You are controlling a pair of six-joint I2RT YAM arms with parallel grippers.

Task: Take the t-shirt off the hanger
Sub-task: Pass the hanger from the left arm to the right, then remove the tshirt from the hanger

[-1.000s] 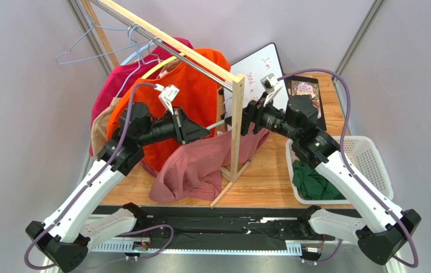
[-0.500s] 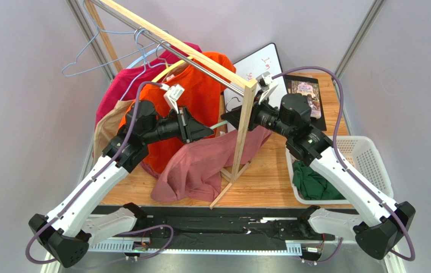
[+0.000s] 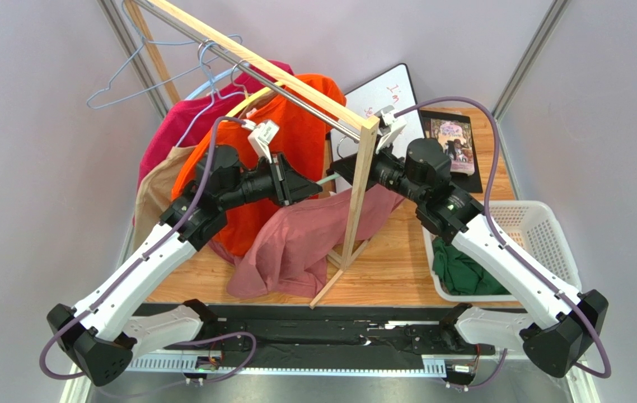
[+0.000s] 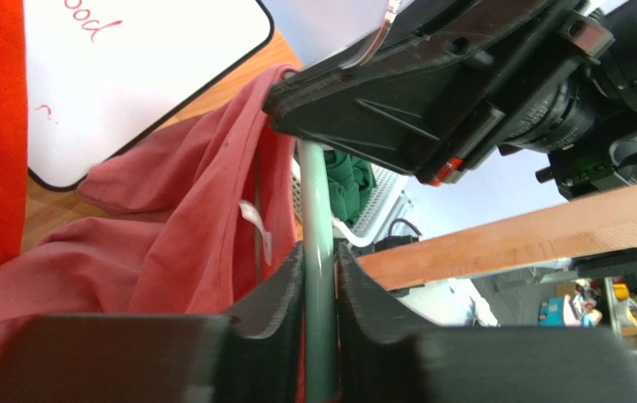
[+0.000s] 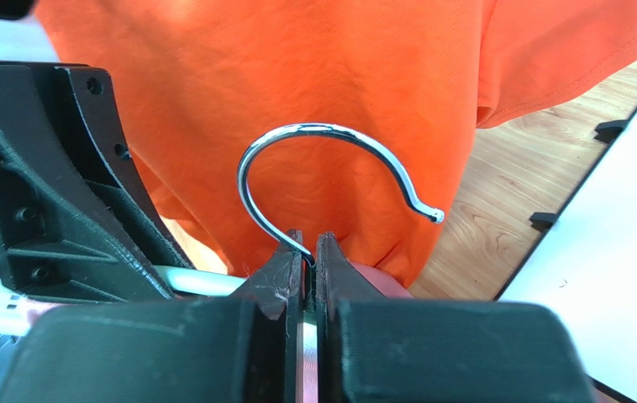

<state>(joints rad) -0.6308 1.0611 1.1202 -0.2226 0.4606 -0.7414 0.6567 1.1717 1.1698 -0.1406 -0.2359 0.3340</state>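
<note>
A dusty-pink t-shirt (image 3: 292, 243) hangs slack from a pale green hanger (image 3: 327, 179) between my two arms, beside the wooden rack post (image 3: 357, 193). My left gripper (image 3: 309, 189) is shut on the hanger's green bar (image 4: 317, 193), its jaws tight on either side in the left wrist view (image 4: 320, 252), with the t-shirt (image 4: 187, 218) draped just left of it. My right gripper (image 3: 340, 174) is shut on the stem of the hanger's chrome hook (image 5: 322, 138), which curves up above the closed fingertips (image 5: 310, 243).
An orange shirt (image 3: 297, 117) and a crimson one (image 3: 187, 126) hang on the rack behind. Bare wire hangers (image 3: 128, 75) sit at the rail's far end. A whiteboard (image 3: 389, 92) lies behind, and a white basket (image 3: 540, 227) holding a green garment (image 3: 461, 269) stands right.
My right gripper has closed onto the hook. Both arms and the hanger have shifted a little, and the rack's post has leaned to the right.
</note>
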